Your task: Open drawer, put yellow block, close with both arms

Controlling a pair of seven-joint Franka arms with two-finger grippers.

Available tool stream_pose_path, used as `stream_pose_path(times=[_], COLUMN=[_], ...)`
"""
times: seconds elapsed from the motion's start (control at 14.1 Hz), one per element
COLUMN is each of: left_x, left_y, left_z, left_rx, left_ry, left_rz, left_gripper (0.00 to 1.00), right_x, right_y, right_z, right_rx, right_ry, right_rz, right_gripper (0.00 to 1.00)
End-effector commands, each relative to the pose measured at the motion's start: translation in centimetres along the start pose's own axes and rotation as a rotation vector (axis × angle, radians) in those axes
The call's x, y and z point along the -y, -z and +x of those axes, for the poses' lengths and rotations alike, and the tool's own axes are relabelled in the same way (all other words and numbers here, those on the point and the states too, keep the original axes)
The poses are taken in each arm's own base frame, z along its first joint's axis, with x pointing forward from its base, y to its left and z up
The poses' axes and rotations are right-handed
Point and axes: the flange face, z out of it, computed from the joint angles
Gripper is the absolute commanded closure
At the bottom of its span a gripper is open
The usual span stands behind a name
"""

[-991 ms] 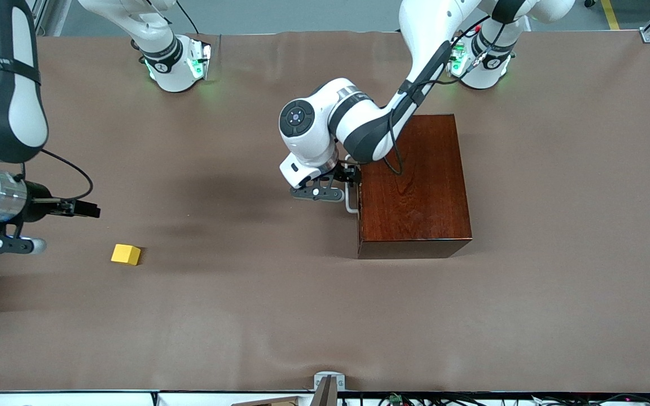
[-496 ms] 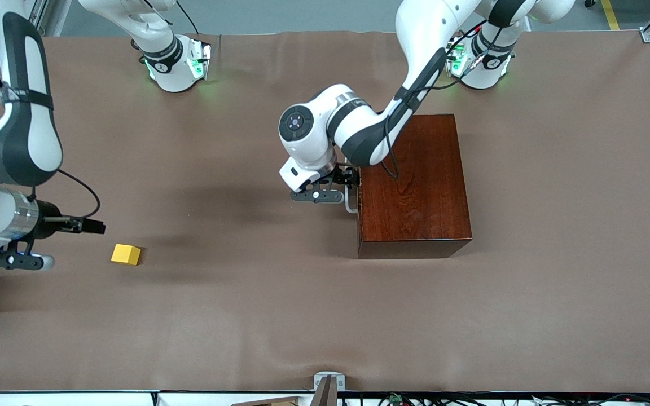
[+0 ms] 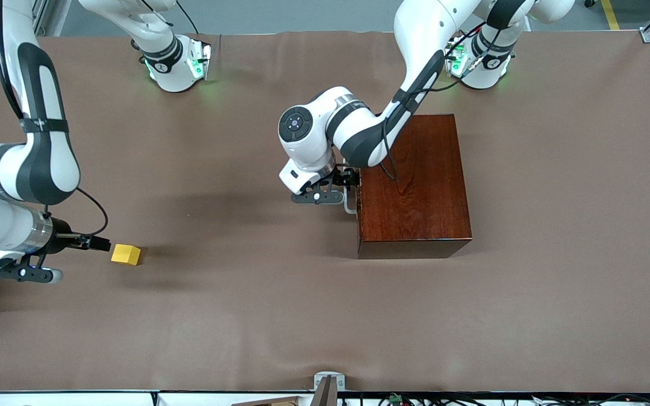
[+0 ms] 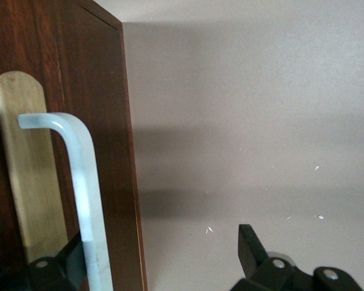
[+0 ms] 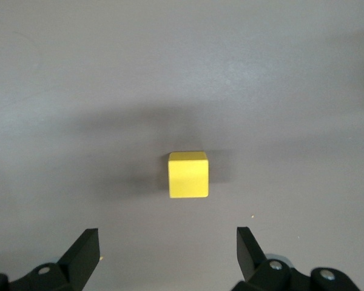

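The left gripper [image 4: 158, 267] stood open astride the drawer's handle [image 4: 79, 194], apparently not touching; the right gripper [image 5: 168, 254], open, hung by the block [image 5: 188, 174].

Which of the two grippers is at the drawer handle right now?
The left gripper, its open fingers either side of the white handle of the shut drawer. The right gripper is open beside the yellow block.

Brown table cover [image 3: 556, 293]; nothing else.

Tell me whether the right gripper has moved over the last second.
Yes. The right gripper, fingers open, has come lower and closer to the yellow block, which lies where it was on the table.
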Motion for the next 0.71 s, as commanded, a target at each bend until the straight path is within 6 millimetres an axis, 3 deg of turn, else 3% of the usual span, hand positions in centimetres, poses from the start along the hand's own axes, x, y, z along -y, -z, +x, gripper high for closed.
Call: stream_pose_path(times=[0.0,0.64], left_x=[-1.5,-0.9], left_y=[0.5,2.4], left_z=[0.5,0.4], left_rx=[-0.062,-0.060], left_ry=[0.020,0.077], left_rz=[-0.068,-0.072], left_gripper=[0.00,0.00], right_x=[-0.8,-1.3], right_y=[-1.8,-8.9], right_z=[0.0,1.2], right_rx=[0.001,0.030], right_ry=[-0.003,0.026], right_rz=[-0.004,-0.015], right_gripper=[0.00,0.00])
